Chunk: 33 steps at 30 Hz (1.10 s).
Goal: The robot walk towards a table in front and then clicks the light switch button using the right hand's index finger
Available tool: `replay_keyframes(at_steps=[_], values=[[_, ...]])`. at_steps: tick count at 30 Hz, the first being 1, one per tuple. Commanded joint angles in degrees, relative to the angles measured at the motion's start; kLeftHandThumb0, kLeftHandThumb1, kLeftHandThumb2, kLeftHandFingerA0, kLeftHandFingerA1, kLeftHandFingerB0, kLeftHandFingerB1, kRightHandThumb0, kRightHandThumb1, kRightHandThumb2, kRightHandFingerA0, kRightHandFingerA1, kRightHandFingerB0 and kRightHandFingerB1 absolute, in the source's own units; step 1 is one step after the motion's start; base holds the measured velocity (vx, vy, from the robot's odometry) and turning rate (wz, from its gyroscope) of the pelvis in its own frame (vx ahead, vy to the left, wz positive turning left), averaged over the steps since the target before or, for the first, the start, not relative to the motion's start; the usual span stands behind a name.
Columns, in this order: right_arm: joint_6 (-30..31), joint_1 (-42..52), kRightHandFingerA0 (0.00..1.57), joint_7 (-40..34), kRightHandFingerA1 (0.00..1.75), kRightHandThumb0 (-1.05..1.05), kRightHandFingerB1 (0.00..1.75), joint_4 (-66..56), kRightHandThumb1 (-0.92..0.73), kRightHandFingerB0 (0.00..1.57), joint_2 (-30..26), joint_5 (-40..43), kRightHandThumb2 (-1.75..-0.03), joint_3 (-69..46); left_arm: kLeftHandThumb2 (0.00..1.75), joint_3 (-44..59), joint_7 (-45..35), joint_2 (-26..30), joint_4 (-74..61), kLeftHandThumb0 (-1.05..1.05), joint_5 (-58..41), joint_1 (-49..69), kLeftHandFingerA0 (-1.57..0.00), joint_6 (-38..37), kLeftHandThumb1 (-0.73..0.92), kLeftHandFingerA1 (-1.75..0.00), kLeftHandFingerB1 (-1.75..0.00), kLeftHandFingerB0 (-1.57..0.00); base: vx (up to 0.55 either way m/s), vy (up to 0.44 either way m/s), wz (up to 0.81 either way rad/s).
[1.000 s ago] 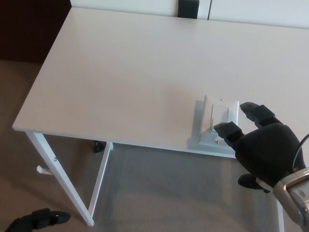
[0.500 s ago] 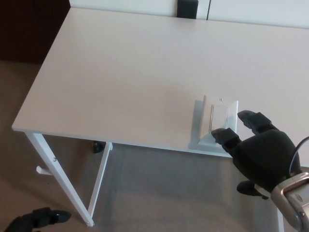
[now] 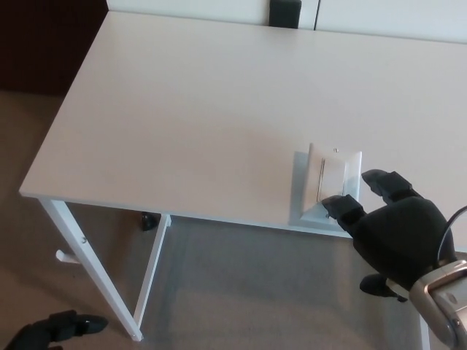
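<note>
A white light switch plate (image 3: 334,175) stands tilted on a small stand near the front edge of the white table (image 3: 190,109). My right hand (image 3: 394,230) hovers at the plate's lower right, fingers spread and holding nothing. One fingertip (image 3: 338,203) rests at the switch's bottom edge; I cannot tell whether it presses the rocker. The other finger (image 3: 383,180) reaches past the plate's right side. My left hand (image 3: 51,332) hangs low at the bottom left, beside the table leg; its fingers are too small to judge.
The table's white legs (image 3: 95,270) stand at front left over a beige carpet. A dark object (image 3: 284,12) sits at the table's far edge, and a dark wall fills the top left.
My right hand has barely moved, its fingertip still by the rocker's lower part. The left hand barely shifted.
</note>
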Motion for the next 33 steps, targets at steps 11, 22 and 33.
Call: replay_keyframes(at_steps=[11,22,33], values=[[-2.8,9.7,0.05,4.9,0.24,-0.75,0.41,-29.3,-0.45,0.19,-2.2,9.6,-0.81,-7.8,0.48,0.2,-0.3,1.1,1.0,-0.3,0.2,-0.4,-0.67,0.1,0.26,-0.47,-0.43,-0.57,0.0,0.0,0.0],[-6.6,30.7,0.13,1.9,0.44,-0.61,0.42,-27.5,-0.36,0.32,-4.6,15.6,-0.67,-11.6,0.49,-0.2,0.3,1.0,1.7,-0.3,0.7,0.7,-0.66,-0.5,0.26,-0.47,-0.43,-0.57,0.0,0.0,0.0],[-6.8,27.5,0.02,6.5,0.29,-0.6,0.37,-3.1,-0.43,0.12,-7.0,20.9,-0.76,-10.7,0.49,-0.1,0.9,0.4,2.7,-0.3,0.6,0.3,-0.68,-1.0,0.25,-0.47,-0.43,-0.58,0.0,0.0,0.0]])
